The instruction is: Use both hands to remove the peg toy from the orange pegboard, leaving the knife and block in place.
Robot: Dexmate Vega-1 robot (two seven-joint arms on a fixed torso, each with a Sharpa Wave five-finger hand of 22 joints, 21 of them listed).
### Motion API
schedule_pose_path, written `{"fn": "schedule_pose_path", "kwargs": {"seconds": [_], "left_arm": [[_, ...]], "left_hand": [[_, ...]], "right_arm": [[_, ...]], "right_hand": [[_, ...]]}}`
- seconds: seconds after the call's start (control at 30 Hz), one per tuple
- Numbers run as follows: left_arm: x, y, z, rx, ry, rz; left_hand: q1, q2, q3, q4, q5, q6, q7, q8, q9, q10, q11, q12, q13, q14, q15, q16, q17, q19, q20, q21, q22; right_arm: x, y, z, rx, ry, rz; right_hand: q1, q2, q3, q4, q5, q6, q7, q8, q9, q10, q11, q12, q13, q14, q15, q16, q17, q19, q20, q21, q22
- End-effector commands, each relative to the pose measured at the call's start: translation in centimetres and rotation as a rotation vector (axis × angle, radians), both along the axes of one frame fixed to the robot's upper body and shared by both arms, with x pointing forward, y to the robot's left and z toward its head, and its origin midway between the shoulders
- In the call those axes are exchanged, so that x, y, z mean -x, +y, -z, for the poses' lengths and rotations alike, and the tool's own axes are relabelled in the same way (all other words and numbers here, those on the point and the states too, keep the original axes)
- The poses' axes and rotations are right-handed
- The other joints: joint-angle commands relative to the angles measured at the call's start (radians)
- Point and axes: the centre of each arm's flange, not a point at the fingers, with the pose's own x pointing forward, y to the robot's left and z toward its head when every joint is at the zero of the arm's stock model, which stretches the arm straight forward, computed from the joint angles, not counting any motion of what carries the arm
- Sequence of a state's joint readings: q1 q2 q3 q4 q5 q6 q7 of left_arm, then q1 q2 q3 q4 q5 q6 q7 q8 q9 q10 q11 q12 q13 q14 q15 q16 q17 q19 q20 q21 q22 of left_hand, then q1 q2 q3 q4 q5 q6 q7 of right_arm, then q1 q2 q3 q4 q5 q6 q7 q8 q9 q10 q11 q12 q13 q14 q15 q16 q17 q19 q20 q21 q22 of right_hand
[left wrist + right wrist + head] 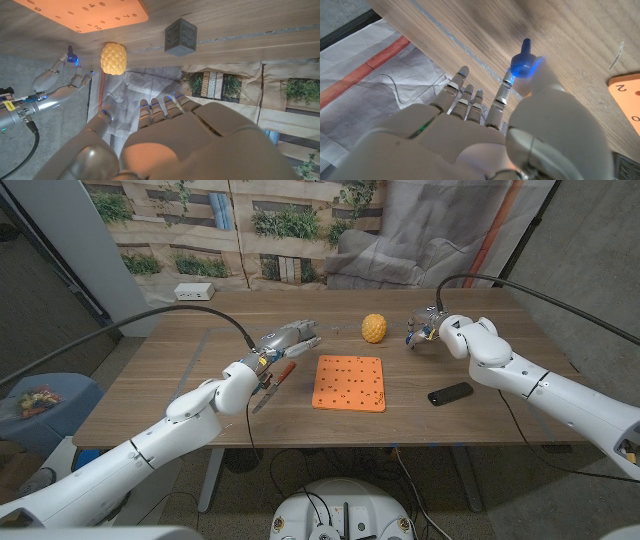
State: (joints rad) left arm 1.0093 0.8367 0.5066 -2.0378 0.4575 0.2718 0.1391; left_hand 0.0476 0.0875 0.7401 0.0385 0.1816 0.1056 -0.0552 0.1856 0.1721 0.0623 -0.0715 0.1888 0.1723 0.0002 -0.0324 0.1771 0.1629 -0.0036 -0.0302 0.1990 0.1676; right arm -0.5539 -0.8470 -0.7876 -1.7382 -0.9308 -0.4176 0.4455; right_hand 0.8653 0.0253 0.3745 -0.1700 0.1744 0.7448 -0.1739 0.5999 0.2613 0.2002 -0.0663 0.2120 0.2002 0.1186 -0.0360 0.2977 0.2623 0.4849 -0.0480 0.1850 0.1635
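Your left hand (288, 340) hovers with fingers spread and nothing in them over the counter (180, 385), just above the knife (274, 384) and left of the orange pegboard (349, 382), so keep it off the knife. Past the yellow fruit (374, 328), your right hand (428, 326) pinches the blue peg toy (524, 60), already well apart from the pegboard. Lower it gently to the wood before letting go.
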Motion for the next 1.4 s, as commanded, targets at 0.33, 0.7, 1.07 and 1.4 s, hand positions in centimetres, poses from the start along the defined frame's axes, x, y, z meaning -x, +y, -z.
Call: {"fn": "schedule_pose_path", "kwargs": {"seconds": [0.33,0.7,1.07,1.4], "left_arm": [[-0.7,1.9,-0.1,0.202,-0.056,-0.040],[-1.4,2.3,0.3,0.276,-0.053,-0.040],[-2.3,3.1,0.4,0.416,-0.045,-0.014],[-2.9,4.0,0.6,0.472,-0.041,-0.020]], "left_hand": [[0.011,0.080,0.002,-0.009,-0.004,0.014,-0.002,0.002,0.002,0.005,-0.002,0.005,0.001,0.009,-0.068,-0.002,0.000,0.005,-0.143,-0.003,0.002],[0.013,0.082,0.002,-0.012,-0.004,0.016,0.000,0.001,0.002,0.006,-0.001,0.004,0.001,0.011,-0.065,-0.002,0.000,0.006,-0.143,-0.004,0.002],[0.014,0.082,0.000,-0.017,-0.004,0.016,0.001,-0.001,0.002,0.007,-0.002,0.004,0.001,0.012,-0.064,-0.002,0.000,0.008,-0.141,-0.004,0.002],[0.016,0.083,0.000,-0.020,-0.005,0.016,0.004,-0.002,0.002,0.006,-0.001,0.003,0.001,0.012,-0.062,-0.002,0.001,0.008,-0.140,-0.005,0.002]], "right_arm": [[-1.6,0.8,0.9,0.007,0.041,0.033],[-2.3,0.9,1.5,-0.021,0.059,0.027],[-2.6,0.3,1.8,-0.094,0.063,0.013],[-3.0,0.3,1.7,-0.110,0.090,0.012]], "right_hand": [[0.019,0.001,-0.003,-0.002,0.007,0.047,-0.049,0.010,0.011,0.013,0.002,0.002,0.003,0.015,-0.004,0.006,0.004,0.010,-0.023,0.005,0.002],[0.022,0.000,-0.004,0.000,0.007,0.046,-0.049,0.010,0.012,0.013,0.003,0.001,0.003,0.018,-0.003,0.007,0.004,0.013,-0.022,0.006,0.002],[0.023,-0.004,-0.007,0.001,0.007,0.037,-0.049,0.007,0.012,0.014,0.006,0.000,0.003,0.021,0.002,0.008,0.005,0.016,-0.019,0.006,0.002],[0.013,-0.027,-0.024,0.007,0.003,-0.038,-0.047,-0.024,0.006,-0.010,0.019,-0.010,0.005,0.011,0.022,0.002,0.007,0.009,0.005,0.002,0.003]]}}
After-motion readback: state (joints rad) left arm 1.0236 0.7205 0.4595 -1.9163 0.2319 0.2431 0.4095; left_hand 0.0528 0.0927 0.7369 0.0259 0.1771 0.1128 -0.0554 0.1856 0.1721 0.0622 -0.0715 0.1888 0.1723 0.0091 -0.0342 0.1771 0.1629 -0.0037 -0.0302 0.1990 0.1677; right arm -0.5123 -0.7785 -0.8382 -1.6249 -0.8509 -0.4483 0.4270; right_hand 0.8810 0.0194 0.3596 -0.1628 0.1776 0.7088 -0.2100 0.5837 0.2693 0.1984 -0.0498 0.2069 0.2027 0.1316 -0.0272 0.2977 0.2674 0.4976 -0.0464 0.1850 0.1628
